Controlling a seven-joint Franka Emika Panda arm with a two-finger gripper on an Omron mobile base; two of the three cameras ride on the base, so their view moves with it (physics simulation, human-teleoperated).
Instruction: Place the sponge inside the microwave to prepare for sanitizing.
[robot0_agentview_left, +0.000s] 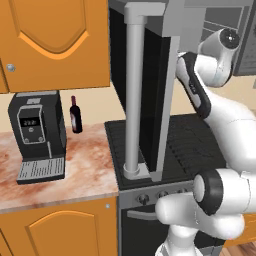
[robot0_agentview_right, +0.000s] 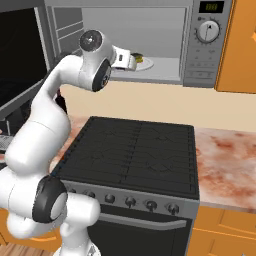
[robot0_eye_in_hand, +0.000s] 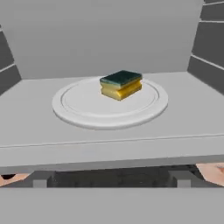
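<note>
The hand (robot0_agentview_right: 134, 60) sits right at the mouth of the microwave (robot0_agentview_right: 200, 55), jaws spread wide with nothing between them. It's poorly seen in the right base view, tucked behind the wrist, so exactly how far it sits past the door sill is hard to call.

Further in, the sponge (robot0_eye_in_hand: 121, 84) rests flat, green side up, on the white turntable (robot0_eye_in_hand: 78, 109), a little toward one o'clock of the plate's centre in the hand view, clear of the cavity walls. It looks placed; what's left, I'd judge, is getting out cleanly.

And that's where the risk is. The open door (robot0_agentview_left: 150, 95) hangs out over the stove (robot0_agentview_right: 135, 150), with its long handle (robot0_agentview_left: 134, 95) just beside the forearm at nine o'clock in the left base view. A careless swing toward it could knock the door. Lift too soon and the wrist may catch the cavity's top edge.

The arm rises from the base, elbow folded low, forearm reaching steeply up toward the cavity.
</note>
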